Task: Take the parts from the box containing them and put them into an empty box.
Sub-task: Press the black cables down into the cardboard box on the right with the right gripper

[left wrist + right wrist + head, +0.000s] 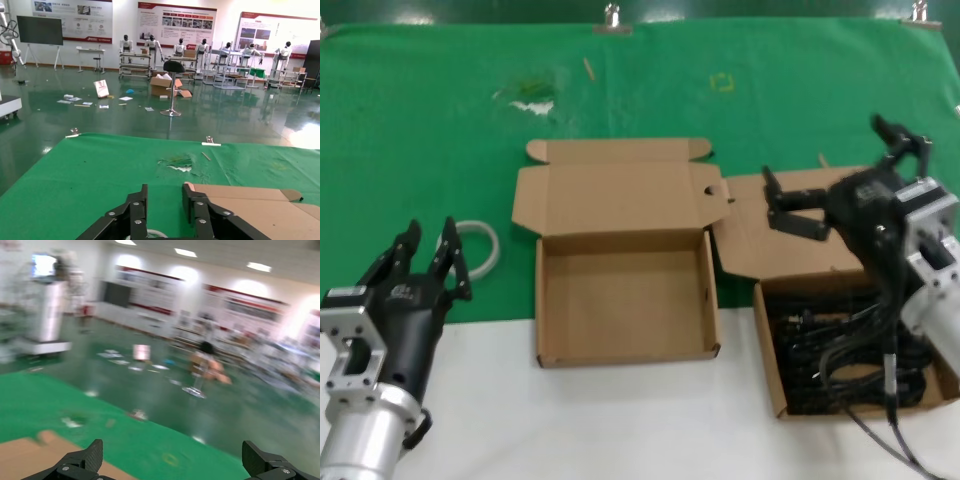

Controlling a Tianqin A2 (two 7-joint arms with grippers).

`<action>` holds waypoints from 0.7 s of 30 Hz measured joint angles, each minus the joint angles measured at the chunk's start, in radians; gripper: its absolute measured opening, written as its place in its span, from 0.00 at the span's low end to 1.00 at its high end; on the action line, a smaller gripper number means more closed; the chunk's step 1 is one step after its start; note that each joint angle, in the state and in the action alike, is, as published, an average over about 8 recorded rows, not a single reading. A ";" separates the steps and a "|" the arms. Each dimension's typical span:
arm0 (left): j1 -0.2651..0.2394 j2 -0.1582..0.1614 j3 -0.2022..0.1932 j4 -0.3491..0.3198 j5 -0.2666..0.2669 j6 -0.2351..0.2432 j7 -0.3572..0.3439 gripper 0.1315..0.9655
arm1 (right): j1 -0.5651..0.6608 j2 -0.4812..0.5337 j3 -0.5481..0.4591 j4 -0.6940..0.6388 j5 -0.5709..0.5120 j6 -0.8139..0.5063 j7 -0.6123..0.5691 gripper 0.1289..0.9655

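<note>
The parts (850, 350) are black coiled cords, and they fill the box containing them (772, 370) at the right. The empty box (548, 300) stands open in the middle with its lid (610, 195) folded back. My right gripper (823, 150) hangs open and wide above the cord box's lid flap (750, 240), holding nothing. In the right wrist view this gripper (172, 452) shows green cloth, a bit of cardboard and the floor beyond between its fingers. My left gripper (430, 228) sits at the left near the table's front, open and empty. The left wrist view shows the left gripper (165, 192) beside the empty box's lid (250, 205).
A whitish ring of tape (485, 240) lies just beyond the left gripper; part of this tape ring (152, 233) shows in the left wrist view. Green cloth (420, 120) covers the far table, with a torn spot (530, 95). The near strip (620, 420) is white.
</note>
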 joint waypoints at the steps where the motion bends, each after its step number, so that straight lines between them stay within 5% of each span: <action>1: 0.000 0.000 0.000 0.000 0.000 0.000 0.000 0.24 | 0.027 0.025 -0.025 -0.004 -0.007 -0.023 0.002 1.00; 13: 0.000 0.001 0.000 0.000 0.000 0.000 0.000 0.10 | 0.494 0.252 -0.317 -0.120 -0.131 -0.496 0.021 1.00; 21: 0.000 0.001 0.000 0.000 0.000 0.000 0.000 0.04 | 0.844 0.303 -0.570 -0.249 -0.148 -0.863 -0.039 1.00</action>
